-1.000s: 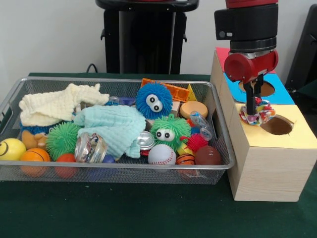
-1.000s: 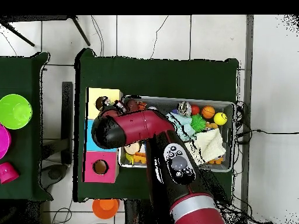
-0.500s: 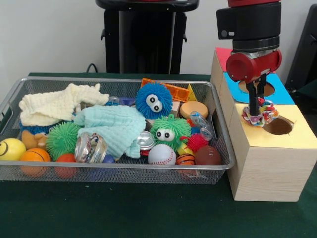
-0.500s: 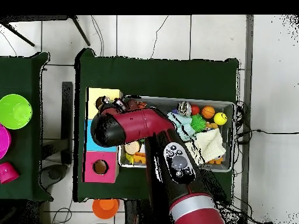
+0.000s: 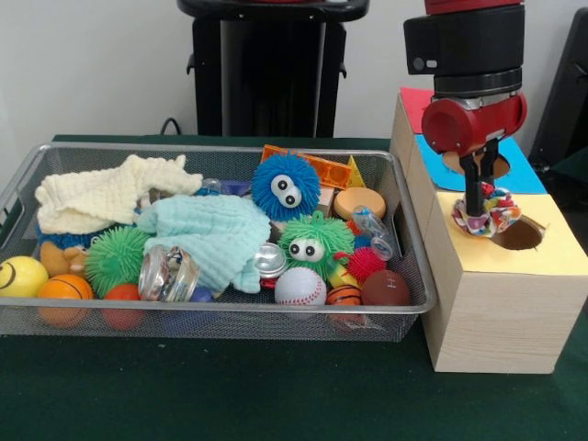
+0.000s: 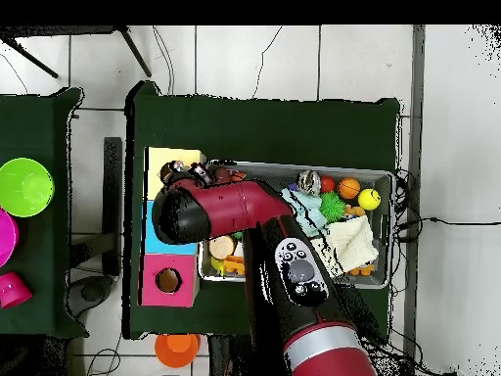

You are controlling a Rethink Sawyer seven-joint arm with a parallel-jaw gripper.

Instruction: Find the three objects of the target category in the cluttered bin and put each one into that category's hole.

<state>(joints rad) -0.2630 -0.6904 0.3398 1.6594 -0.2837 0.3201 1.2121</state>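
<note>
My gripper [image 5: 477,209] is shut on a printed cloth bundle [image 5: 487,217] and holds it just over the yellow card, at the left edge of the yellow-ringed hole [image 5: 520,234] in the wooden box [image 5: 496,317]. The wire mesh bin [image 5: 220,148] stands left of the box, full of toys. No other printed bundle shows in the bin. In the overhead view the arm's red head [image 6: 210,208] covers the gripper; the bundle [image 6: 200,174] peeks out beside the yellow hole [image 6: 166,174].
A blue-ringed hole [image 5: 501,165] and a red card [image 5: 413,97] lie behind the yellow one. The bin holds a cream cloth [image 5: 106,195], a mint cloth [image 5: 216,234], a blue fuzzy ball [image 5: 286,186], a green fuzzy ball [image 5: 315,241] and several small balls.
My gripper has carried the printed bundle a little to the right in the front view, closer to the yellow-ringed hole. Nothing in the bin has moved.
</note>
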